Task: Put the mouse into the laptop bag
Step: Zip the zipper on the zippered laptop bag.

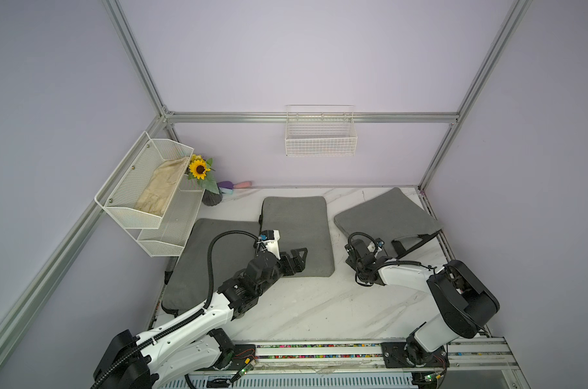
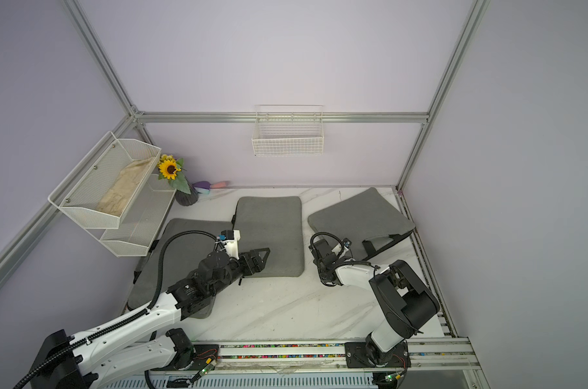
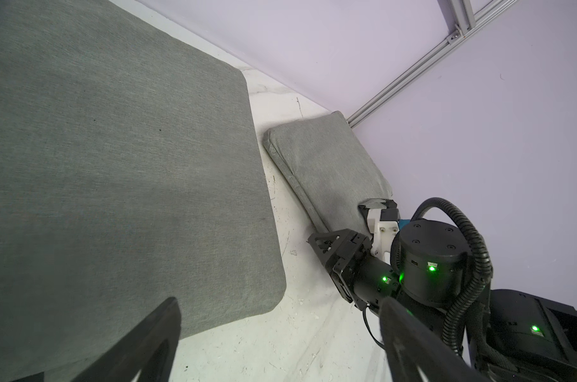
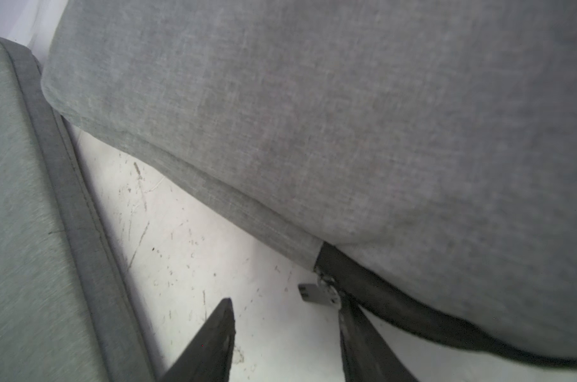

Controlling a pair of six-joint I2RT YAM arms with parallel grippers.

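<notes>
left gripper (image 1: pixel 302 258) stood wide and empty above the middle bag's (image 1: pixel 296 229) near edge | right gripper (image 4: pixel 285 299) hung partly spread, holding nothing, low over the desk (image 4: pixel 181 248), zipper pull (image 4: pixel 315 292) of the right laptop bag (image 1: pixel 383 214) just beside one finger | mouse could not be seen in any view

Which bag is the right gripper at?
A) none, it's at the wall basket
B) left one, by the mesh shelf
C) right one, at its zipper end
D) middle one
C: the right gripper, jaws apart, sits right at the zipper pull on the right bag.
</notes>
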